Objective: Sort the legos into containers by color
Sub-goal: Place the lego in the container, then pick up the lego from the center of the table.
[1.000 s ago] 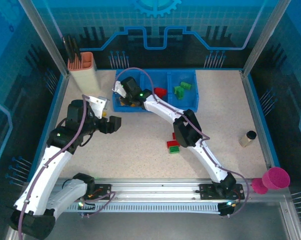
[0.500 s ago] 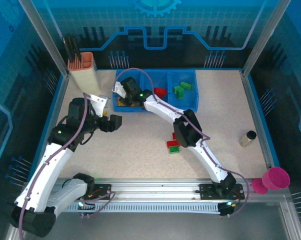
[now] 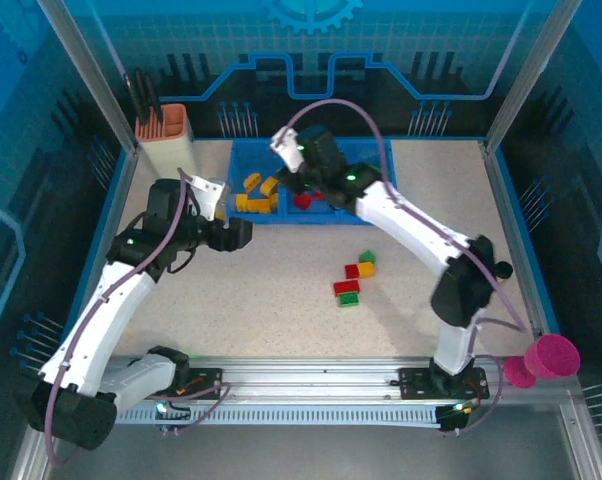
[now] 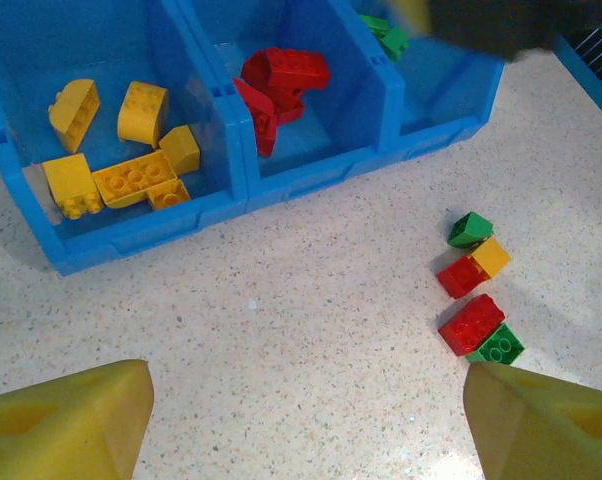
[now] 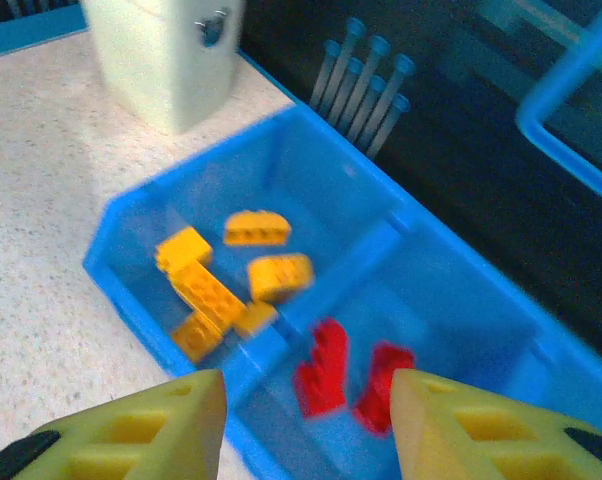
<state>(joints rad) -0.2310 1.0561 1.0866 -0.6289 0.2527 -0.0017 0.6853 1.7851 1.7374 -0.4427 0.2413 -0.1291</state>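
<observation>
Speckled tabletop (image 3: 281,300) inside a blue-walled enclosure is being worked over by both arms. The right gripper (image 5: 306,388) is being held above the blue tray (image 4: 311,180), its fingers being held apart with nothing between them. Below it, yellow-orange bricks (image 5: 226,285) are lying in the left compartment and red bricks (image 5: 346,385) in the middle one; green bricks (image 4: 381,30) are sitting in the right one. The left gripper (image 4: 306,400) is being hovered over bare tabletop in front of the tray, jaws spread wide and empty. Five loose bricks (image 4: 472,323), red, green and yellow-orange, are clustered on the table near it. A beige holder (image 5: 161,50) is standing beside the tray's left end.
</observation>
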